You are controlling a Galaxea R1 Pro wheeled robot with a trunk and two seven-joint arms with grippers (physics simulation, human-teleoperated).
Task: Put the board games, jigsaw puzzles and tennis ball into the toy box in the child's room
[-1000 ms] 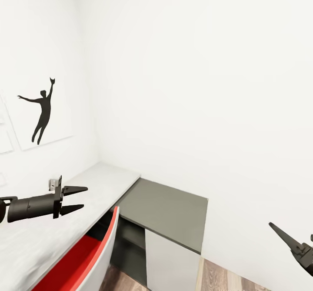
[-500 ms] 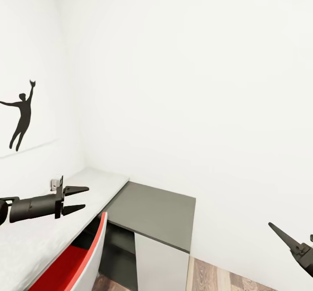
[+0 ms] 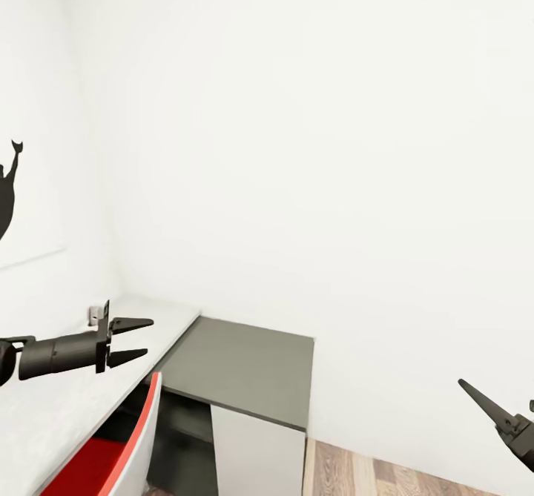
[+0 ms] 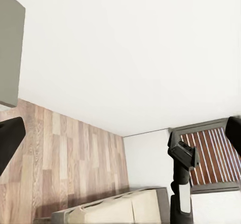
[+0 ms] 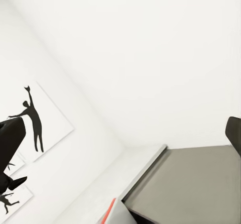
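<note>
From the head camera I am facing a corner of the child's room, with white walls on both sides. The table point(image 3: 52, 399) runs along the left wall, its pale top bare in the part I can see. My left gripper point(image 3: 133, 339) hangs above that top, arm level, pointing to the right. Its two fingers stand apart with a clear gap between them and nothing in the gap. A small grey fitting point(image 3: 95, 313) sits on the gripper's wrist; I cannot tell what it is.

Past the table's end stands a lower cabinet point(image 3: 245, 366) with a dark grey top and a white front panel. A red chair point(image 3: 111, 459) with a white shell is tucked against the table's near edge. Wood-plank floor point(image 3: 371, 477) shows to the right of the cabinet.

My right gripper point(image 3: 493, 418) enters at the lower right corner. I see one pointed finger clearly and cannot tell whether the pair is spread or closed.

A black silhouette print point(image 3: 7, 192) is cut off at the left edge. The right wrist camera shows such a print point(image 5: 32, 118) on the wall above the table point(image 5: 108, 191), and the cabinet top point(image 5: 196, 179).

The left wrist camera shows plank floor point(image 4: 65, 148), a white wall and a slatted brown panel point(image 4: 211, 156).
</note>
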